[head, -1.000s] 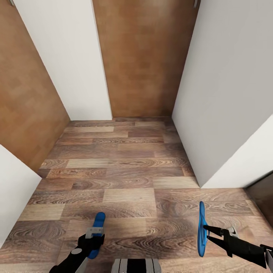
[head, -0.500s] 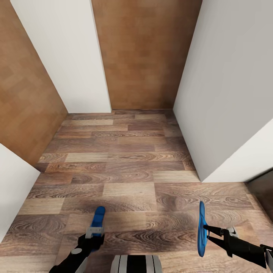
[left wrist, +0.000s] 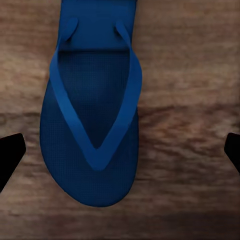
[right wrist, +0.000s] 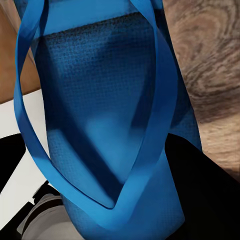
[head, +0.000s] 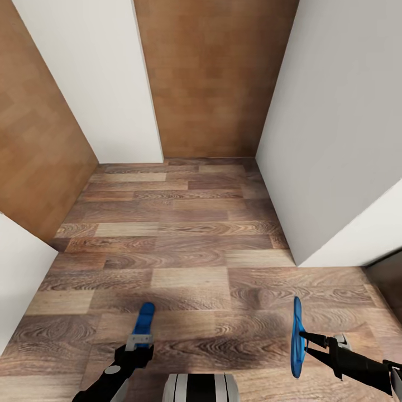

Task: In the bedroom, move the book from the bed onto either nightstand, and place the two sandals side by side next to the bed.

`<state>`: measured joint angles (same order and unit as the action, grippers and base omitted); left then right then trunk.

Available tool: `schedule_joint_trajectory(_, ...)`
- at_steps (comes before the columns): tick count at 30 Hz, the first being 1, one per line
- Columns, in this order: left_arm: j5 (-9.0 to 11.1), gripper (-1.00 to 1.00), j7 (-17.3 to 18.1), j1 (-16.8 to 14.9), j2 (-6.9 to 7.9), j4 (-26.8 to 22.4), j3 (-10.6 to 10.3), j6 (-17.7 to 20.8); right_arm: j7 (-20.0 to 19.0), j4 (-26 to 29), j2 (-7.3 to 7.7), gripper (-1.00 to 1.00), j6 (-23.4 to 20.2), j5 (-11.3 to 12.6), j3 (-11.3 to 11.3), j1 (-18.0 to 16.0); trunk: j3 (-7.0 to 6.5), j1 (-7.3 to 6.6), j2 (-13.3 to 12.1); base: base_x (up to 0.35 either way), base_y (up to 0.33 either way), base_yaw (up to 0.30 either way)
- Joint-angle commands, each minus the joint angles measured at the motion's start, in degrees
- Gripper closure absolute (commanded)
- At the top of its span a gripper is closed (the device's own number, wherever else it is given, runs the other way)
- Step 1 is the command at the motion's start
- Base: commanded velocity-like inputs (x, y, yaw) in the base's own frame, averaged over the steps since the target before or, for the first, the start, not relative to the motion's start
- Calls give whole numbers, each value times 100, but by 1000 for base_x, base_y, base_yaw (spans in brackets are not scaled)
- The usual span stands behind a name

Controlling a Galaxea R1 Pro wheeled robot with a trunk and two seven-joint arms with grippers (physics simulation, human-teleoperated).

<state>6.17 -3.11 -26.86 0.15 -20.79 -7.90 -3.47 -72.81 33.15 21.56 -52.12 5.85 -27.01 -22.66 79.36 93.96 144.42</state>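
Observation:
I hold one bright blue sandal in my right gripper above a wood-plank floor; the other lies on the floor under my left gripper. My left gripper [head: 140,339] is open over the left sandal [head: 145,316], which points forward and lies flat. In the left wrist view this sandal [left wrist: 90,130] shows its thong straps, with a black fingertip [left wrist: 10,155] at the edge. My right gripper [head: 305,338] is shut on the right sandal [head: 296,335], which stands on edge. The right wrist view has that sandal [right wrist: 100,115] close up. The book, the bed and the nightstand are out of view.
I am in a narrow passage. A white wall corner [head: 301,259] juts in at the right and another white wall [head: 17,279] at the left. Brown wooden panels [head: 206,84] close the far end and the left side. A dark opening [head: 385,282] lies at the right.
The whole head view has shifted a little, so the camera moved. Only the right sandal stays held in the same place in the picture; the left one shifts with the floor.

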Motion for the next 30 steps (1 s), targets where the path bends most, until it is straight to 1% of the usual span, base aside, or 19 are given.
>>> schedule_joint_trajectory(1, 60, -100, -32, -3, 3, 5, -45, -22, -10, -2, -1, 100, -35, 13, -6, -2, 3, 1, 1, 232, 0, 0)
schedule_joint_trajectory(4, 60, -100, -34, -3, 3, 5, -3, -24, -9, -2, 1, 100, -35, 13, -6, -4, 3, 1, 1, 255, 0, 0)
schedule_joint_trajectory(7, 54, -100, -37, -3, 3, 5, 36, -28, -8, -2, 3, 100, -35, 13, -6, -5, 3, 1, 1, 108, 0, 0)
schedule_joint_trajectory(11, 52, -100, -37, -3, 5, 5, 50, -23, -6, -2, 4, 100, -35, 13, -6, -3, 3, 1, 1, 63, 0, 0)
schedule_joint_trajectory(17, 51, -100, -40, -3, 3, 5, 52, -28, -6, -2, 3, 100, -35, 13, -6, -2, 3, 1, 1, 215, 0, 0)
schedule_joint_trajectory(26, 51, -100, -42, -3, 3, 5, 54, -25, -6, -2, 1, 100, -35, 13, -6, -4, 3, 1, 1, 19, 0, 0)
schedule_joint_trajectory(30, 51, -100, -44, -3, 3, 5, 60, -22, -8, -2, 2, 100, -35, 13, -6, -3, 92, 11, 6, 0, 0, 0)
